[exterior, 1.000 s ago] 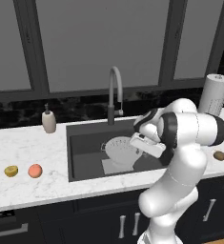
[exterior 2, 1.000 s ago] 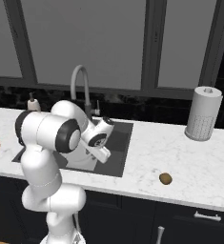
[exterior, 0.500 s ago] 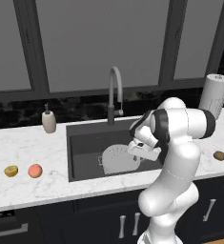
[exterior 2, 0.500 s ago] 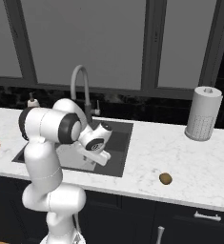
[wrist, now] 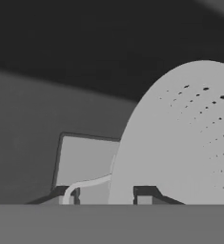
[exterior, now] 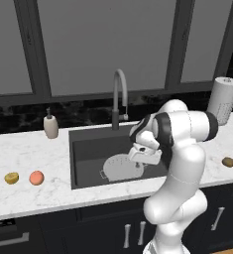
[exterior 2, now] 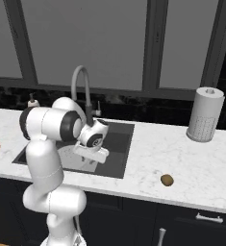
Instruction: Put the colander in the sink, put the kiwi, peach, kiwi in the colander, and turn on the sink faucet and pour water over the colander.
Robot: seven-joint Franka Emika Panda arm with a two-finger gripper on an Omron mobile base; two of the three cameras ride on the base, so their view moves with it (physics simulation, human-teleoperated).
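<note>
A glossy white arm of rounded, tube-like segments (exterior: 180,163) is seen, joined by dark charcoal bands at the joints (exterior 2: 66,126). A bulbous white base column (exterior 2: 54,204) is shown. Two small dark, squared fingertips (wrist: 144,193) are carried at the hand.

The arm has gone lower, and the colander (exterior: 120,167) it holds has come down into the sink (exterior: 86,154).
</note>
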